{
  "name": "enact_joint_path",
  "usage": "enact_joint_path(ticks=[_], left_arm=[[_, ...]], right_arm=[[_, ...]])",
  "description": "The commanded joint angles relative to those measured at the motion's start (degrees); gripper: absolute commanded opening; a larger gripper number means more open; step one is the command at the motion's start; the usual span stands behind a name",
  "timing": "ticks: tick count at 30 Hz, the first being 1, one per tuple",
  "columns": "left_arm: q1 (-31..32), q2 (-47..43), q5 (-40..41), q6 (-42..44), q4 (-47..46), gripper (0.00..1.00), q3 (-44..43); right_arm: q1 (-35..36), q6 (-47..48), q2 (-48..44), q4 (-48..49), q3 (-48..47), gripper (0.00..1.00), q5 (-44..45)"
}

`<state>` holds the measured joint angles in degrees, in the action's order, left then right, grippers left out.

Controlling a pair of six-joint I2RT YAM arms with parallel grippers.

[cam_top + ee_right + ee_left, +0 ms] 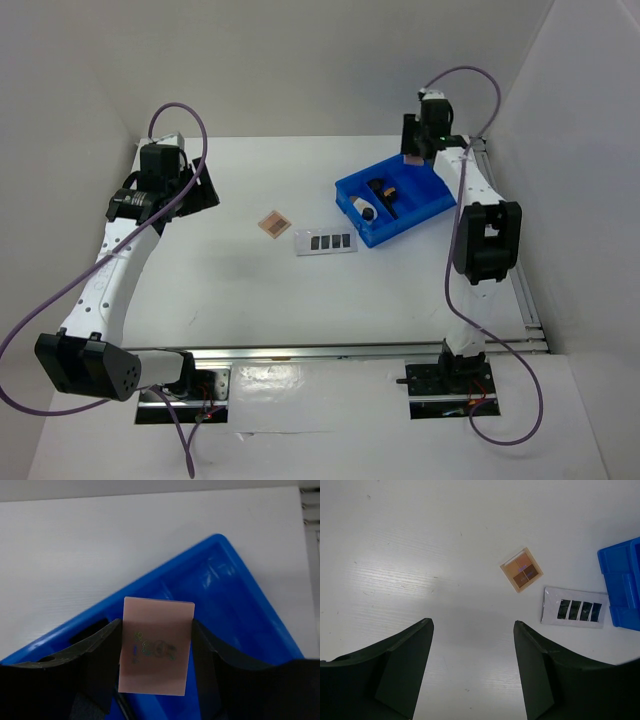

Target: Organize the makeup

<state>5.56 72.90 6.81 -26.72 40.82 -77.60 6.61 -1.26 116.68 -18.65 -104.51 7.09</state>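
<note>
Right gripper (156,630) clamped on the pink compact (156,652), which hangs over the blue bin's (240,600) far edge. The bin is directly below, so I judge the drop to be straight down. Left gripper (472,625) is spread and holds nothing, well left of the bin. Tan compact (521,570) lies on the table left of the bin. Grey strip palette (576,610) is just beside the bin, long axis pointing at it.

One pink compact (156,650) and one tan compact (521,570) are showing. One grey palette (575,622) is lying with four dark pans (564,609). One blue bin (415,224) is holding one white tube (366,208).
</note>
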Motion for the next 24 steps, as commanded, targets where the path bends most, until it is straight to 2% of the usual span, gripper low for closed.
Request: enact_joint_path(ticks=[1, 6, 20, 22, 24], left_arm=[[0.2, 0.0, 0.1, 1.5, -1.3, 0.79, -1.3], [0.2, 0.6, 0.1, 2.0, -1.3, 0.79, -1.9], [0.2, 1.6, -0.4, 2.0, -1.3, 0.79, -1.9], [0.2, 1.6, -0.4, 2.0, -1.3, 0.79, -1.9], [0.2, 1.6, -0.4, 2.0, -1.3, 0.79, -1.9]], right_arm=[[-3.0, -3.3, -2.6, 1.7, 0.7, 0.38, -0.3], [-7.0, -3.3, -0.4, 1.7, 0.7, 0.38, 0.2], [-7.0, -2.7, 5.9, 1.7, 4.2, 0.38, -6.0], [-7.0, -2.7, 6.6, 1.7, 4.2, 0.42, -7.0], [-6.4, -2.7, 7.4, 1.2, 3.4, 0.53, -7.8]])
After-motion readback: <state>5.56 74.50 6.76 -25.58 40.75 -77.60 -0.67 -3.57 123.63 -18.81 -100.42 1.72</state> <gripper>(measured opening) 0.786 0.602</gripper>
